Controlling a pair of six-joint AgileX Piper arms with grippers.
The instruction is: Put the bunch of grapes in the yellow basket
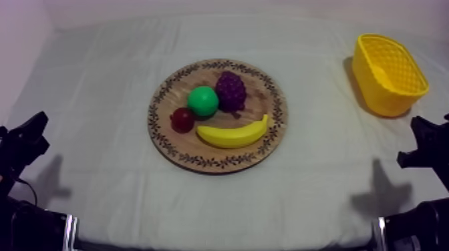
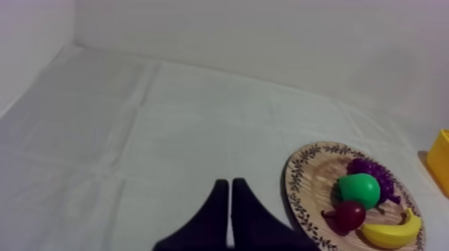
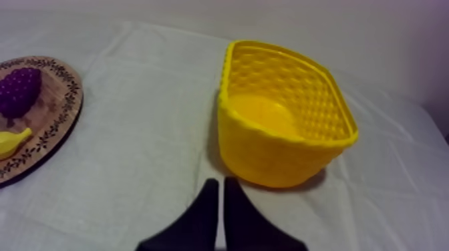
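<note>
Both arms sit low: left claw (image 2: 230,200) clenched on nothing, right claw (image 3: 221,200) likewise, pointing at the yellow basket (image 3: 267,157) on the table's far right. The bunch of grapes (image 1: 231,90) lies on the wooden board's (image 1: 220,162) far side, left of the right claw, which looks the handier one.

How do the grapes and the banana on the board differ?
The grapes are dark purple; the banana is yellow. The grapes form a bumpy, rounded bunch; the banana is a smooth, long curve. The grapes lie toward the far side of the board; the banana lies toward its near side. Both rest on the board.
</note>
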